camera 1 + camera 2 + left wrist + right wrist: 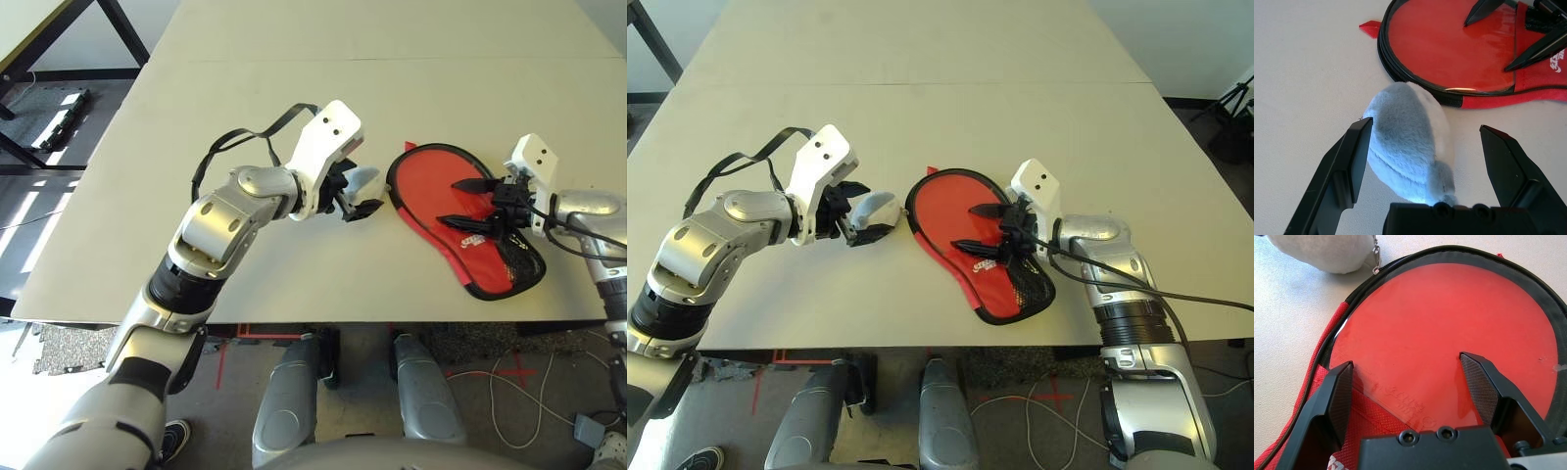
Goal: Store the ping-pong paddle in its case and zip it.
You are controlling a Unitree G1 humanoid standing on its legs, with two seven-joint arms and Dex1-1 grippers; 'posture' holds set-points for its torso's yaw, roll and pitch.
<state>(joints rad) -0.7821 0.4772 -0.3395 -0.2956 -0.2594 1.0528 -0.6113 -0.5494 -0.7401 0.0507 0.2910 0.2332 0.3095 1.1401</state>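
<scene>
Two pincers are working at opposite sides of the case, which is lying flat on the table near its front edge. The paddle is sitting inside the case, its glossy red face showing through the unzipped round end, so the storing part looks done and the zipping is what remains.

The right pincer is hovering over the paddle face with its fingers spread wide and gripping nothing. From there it is probably placed to press the case down or pinch its fabric so that it does not slide when the zipper is pulled.

The left pincer is also standing wide open, its two fingers straddling a light-blue and white plush ball that is lying just beside the round rim of the case. One finger looks to be touching the ball; the other is well clear, so nothing is gripped yet. A small metal clasp is joining the ball toward the zipper line, which suggests that the ball is serving as the zipper pull. That would explain the left pincer's place: the soft ball is a far easier thing to clamp than a thin zipper tab.
</scene>
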